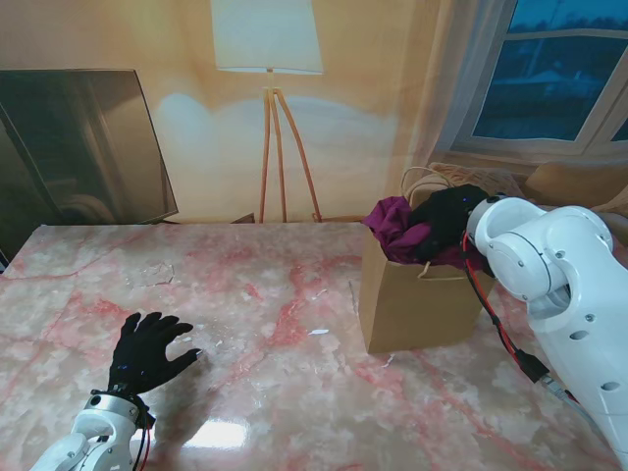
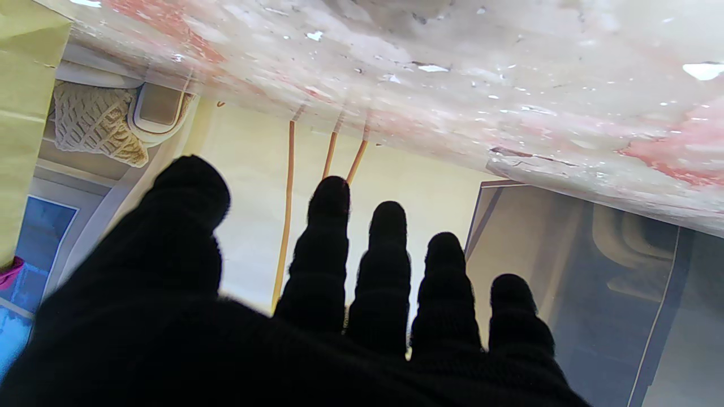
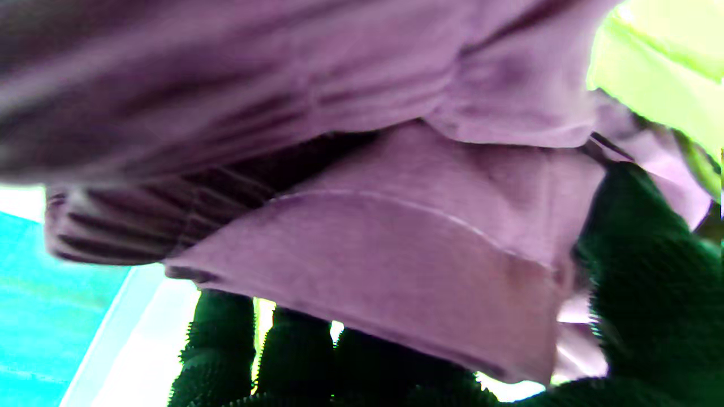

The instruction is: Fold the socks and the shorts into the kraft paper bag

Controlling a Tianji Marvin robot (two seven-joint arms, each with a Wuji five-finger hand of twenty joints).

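The step in hand looked like the last of the packing: the right hand (image 1: 453,218) was at the mouth of the kraft paper bag (image 1: 407,304), its black-gloved fingers (image 3: 639,265) curled around the purple shorts (image 1: 400,228), pressing or lowering them in. In the stand's view the shorts bulged out over the bag's rim on its left side, bunched rather than lying flat, with part of the cloth hanging just past the edge. The right wrist view was filled with purple fabric (image 3: 396,254), a stitched hem running across it and a ribbed band to one side, and the fingers wrapped its edge, so this hand was grasping the shorts. The socks could not be seen in any view; they may have been inside the bag under the shorts, but that could not be told. The left hand (image 1: 147,351) rested well apart from the bag, near me on the left of the marble table (image 1: 285,392), fingers spread, gripping nothing; its wrist view showed all 5 fingers (image 2: 387,265) splayed against the room beyond. By my judgement the next move called for pushing the cloth fully below the rim, then letting go and lifting clear without snagging the bag's handles or tipping the light bag.
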